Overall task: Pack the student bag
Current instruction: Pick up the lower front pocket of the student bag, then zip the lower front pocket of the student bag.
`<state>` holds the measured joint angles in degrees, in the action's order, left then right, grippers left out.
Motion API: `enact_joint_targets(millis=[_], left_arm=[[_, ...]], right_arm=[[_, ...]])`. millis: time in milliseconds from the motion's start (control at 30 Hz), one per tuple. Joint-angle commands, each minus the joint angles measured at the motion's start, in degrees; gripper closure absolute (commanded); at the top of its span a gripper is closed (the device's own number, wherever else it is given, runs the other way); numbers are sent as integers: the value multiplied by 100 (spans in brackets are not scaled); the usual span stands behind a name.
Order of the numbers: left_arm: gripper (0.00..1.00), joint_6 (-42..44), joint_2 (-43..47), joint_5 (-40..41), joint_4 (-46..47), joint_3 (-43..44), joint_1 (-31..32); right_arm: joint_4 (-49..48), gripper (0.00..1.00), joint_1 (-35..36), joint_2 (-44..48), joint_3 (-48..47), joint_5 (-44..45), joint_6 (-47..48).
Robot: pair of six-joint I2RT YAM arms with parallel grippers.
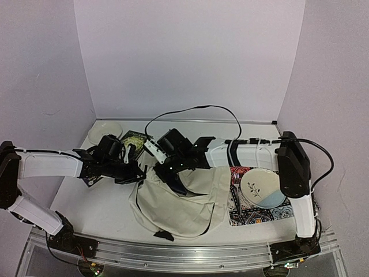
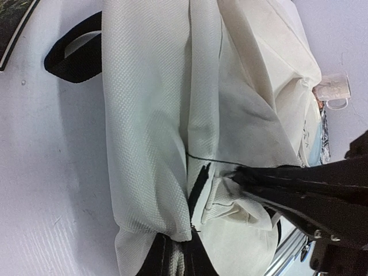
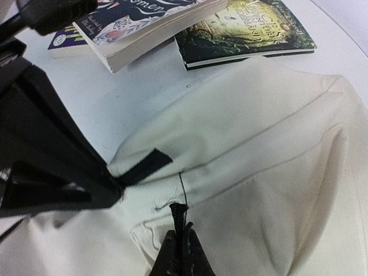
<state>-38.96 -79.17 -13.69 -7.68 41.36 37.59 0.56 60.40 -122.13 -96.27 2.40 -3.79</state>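
Right gripper [image 3: 179,236] pinches the student bag [image 3: 259,172] — books [image 3: 149,23] just beyond.

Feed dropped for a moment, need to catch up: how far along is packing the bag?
Done: nothing packed that shows; three books lie on the table outside the bag. In hand: the left gripper pinches the bag's cloth, the right gripper is shut on a black tab at its seam, probably to open it. Remaining: open it, load the books, close it.
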Motion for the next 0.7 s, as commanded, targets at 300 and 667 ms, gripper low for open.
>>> enact_joint_targets(millis=[300,667], left_arm=[[100,-447,-313,842,328,-12,-438],[100,-820,-319,589,903,-434,-1154]], right_arm=[[-271,100,-22,1169,1556,104,-365],[-693,100,-35,2007,2872,831,-488]])
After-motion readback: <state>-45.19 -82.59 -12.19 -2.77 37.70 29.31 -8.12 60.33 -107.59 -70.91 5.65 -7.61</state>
